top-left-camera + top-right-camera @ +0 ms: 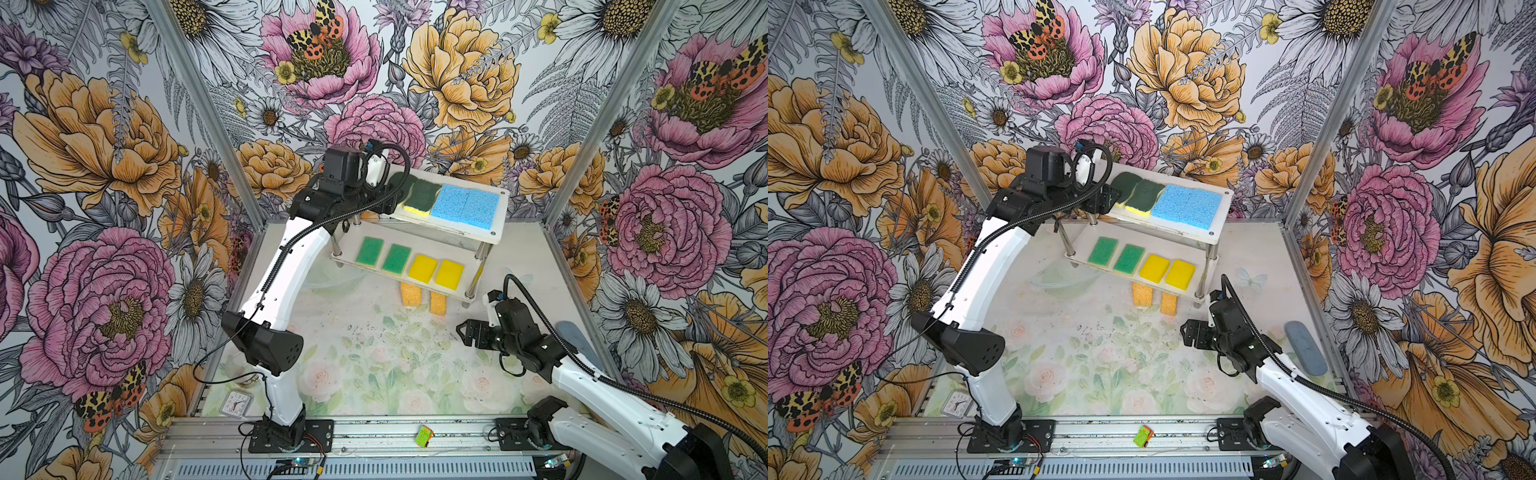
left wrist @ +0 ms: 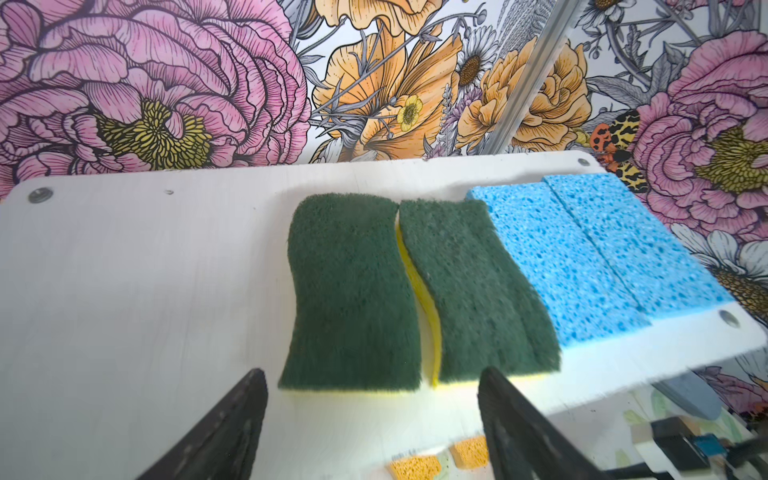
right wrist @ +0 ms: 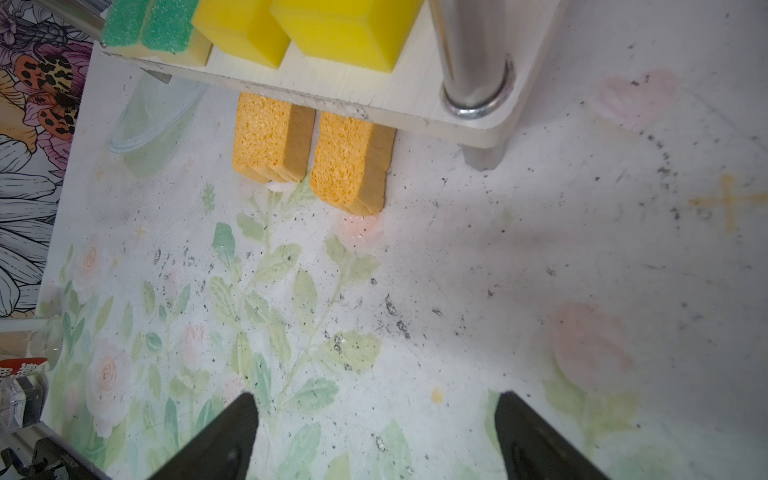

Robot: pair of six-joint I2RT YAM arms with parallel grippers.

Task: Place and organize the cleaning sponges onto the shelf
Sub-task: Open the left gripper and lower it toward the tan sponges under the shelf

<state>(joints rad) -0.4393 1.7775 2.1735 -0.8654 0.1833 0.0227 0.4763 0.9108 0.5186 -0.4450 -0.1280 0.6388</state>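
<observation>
While the left claw (image 2: pixel 372 376) is hanging spread open over the left end of the shelf (image 1: pixel 500 216), gripping nothing, a wavy dark-green sponge (image 2: pixel 353 291) is lying flat on the top board just ahead of its fingers. A second dark-green sponge (image 2: pixel 473 286) is lying beside it toward the shelf's middle, the two nearly touching along their curved sides, with yellow foam showing underneath. A blue sponge (image 2: pixel 557 257) is pressing against that one, and another blue sponge (image 2: pixel 631 237) is filling the right end of the board.

On the shelf's lower board, two green-topped sponges (image 1: pixel 369 250) are sitting at the left and two yellow sponges (image 1: pixel 422 268) at the right, all four in one row along the front edge. Two orange sponges (image 3: pixel 266 141) are lying side by side on the counter (image 3: pixel 540 270) below that edge, their far ends tucked under the lower board.

The right claw (image 3: pixel 376 398) is hovering over the counter just in front of the shelf's right front leg, its fingers parted wide and holding nothing. A small clock (image 1: pixel 236 404) is lying on the counter well in front of the shelf, beside the left arm's base.
</observation>
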